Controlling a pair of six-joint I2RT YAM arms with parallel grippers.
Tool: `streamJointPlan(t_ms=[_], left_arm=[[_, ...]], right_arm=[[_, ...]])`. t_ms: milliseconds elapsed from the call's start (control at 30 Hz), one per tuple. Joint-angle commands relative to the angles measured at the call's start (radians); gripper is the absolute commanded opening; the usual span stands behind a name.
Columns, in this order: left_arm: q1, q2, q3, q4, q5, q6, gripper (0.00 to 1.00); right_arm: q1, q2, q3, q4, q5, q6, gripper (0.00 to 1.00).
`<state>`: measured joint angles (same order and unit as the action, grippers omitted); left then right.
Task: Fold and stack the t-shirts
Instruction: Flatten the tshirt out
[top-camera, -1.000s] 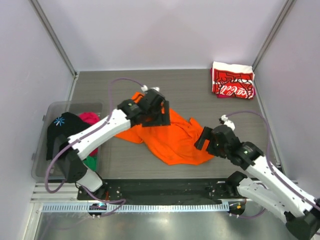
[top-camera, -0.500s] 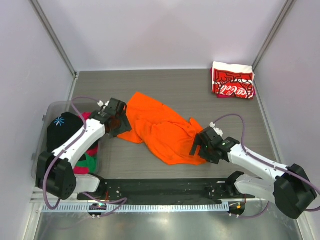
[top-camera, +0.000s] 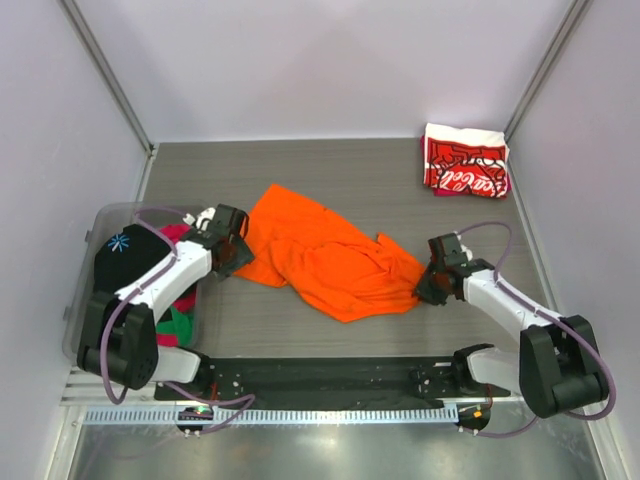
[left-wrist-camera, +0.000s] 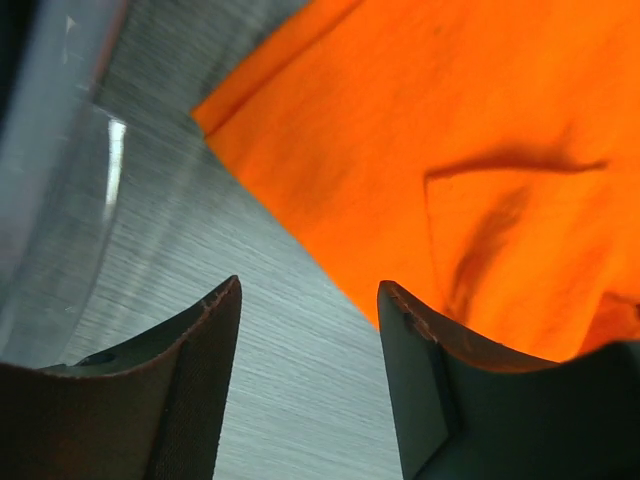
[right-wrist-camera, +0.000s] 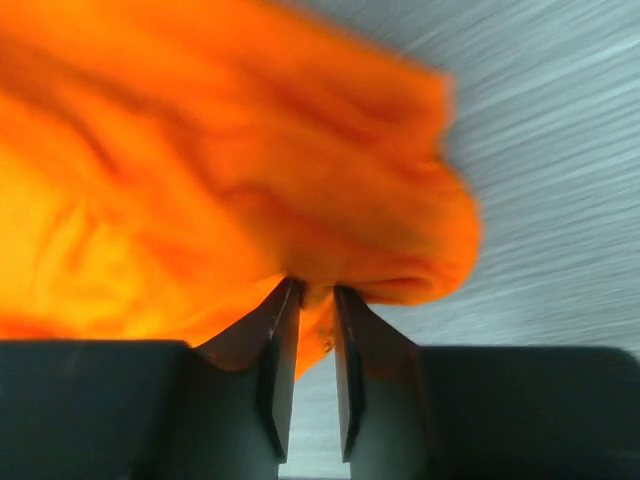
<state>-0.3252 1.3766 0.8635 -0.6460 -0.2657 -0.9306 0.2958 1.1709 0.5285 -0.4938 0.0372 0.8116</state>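
Plainly, the orange t-shirt (top-camera: 330, 265) lies crumpled in the middle of the counter (top-camera: 350, 175), a soft, matte heap with a flat far-left lobe and bunched folds along its right side. The counter is grey with a fine brushed grain.

At the shirt's right end the right fingers (right-wrist-camera: 280, 370) stand nearly together, pinching a puffy rolled fold of the orange cloth between their tips. At its left edge the left fingers (left-wrist-camera: 190, 380) stand apart with nothing between them but bare counter; the right one of the pair overlaps the hem, where the cloth lies smooth with 1 dark crease.

The red-and-white t-shirt (top-camera: 465, 162), with white script, sits folded into a squarish packet in the far right corner, well apart from the orange one.

At the left edge a clear plastic bin (top-camera: 100, 215) with rounded corners holds more soft garments: a black one (top-camera: 125, 265) with a small pale star-shaped print, a pink one (top-camera: 178, 235) and a green one (top-camera: 178, 322).
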Motion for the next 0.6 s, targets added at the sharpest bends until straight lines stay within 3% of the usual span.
streamJointPlan(t_ms=[0, 33, 67, 167, 333, 400, 567], left_arm=[[0.009, -0.091, 0.015, 0.069, -0.087, -0.033, 0.58], [0.011, -0.111, 0.022, 0.069, -0.099, -0.031, 0.56], [0.009, -0.141, 0.023, 0.075, -0.119, -0.03, 0.56], [0.009, -0.156, 0.025, 0.153, -0.115, 0.039, 0.63], [0.008, -0.004, 0.08, 0.181, -0.014, 0.078, 0.72], [0.003, 0.05, 0.065, 0.238, 0.089, 0.073, 0.72], [-0.07, 0.171, 0.039, 0.295, 0.141, 0.036, 0.69]], right_arm=[[-0.142, 0.013, 0.073, -0.023, 0.029, -0.112, 0.26], [-0.177, 0.012, 0.103, -0.038, 0.032, -0.132, 0.36], [-0.225, 0.015, 0.123, -0.045, 0.035, -0.149, 0.62], [-0.233, 0.036, 0.229, -0.106, 0.015, -0.204, 0.78], [-0.211, -0.036, 0.265, -0.118, -0.072, -0.184, 0.88], [-0.211, -0.034, 0.251, -0.106, -0.098, -0.181, 0.89], [-0.211, 0.048, 0.252, -0.017, -0.193, -0.219, 0.88]])
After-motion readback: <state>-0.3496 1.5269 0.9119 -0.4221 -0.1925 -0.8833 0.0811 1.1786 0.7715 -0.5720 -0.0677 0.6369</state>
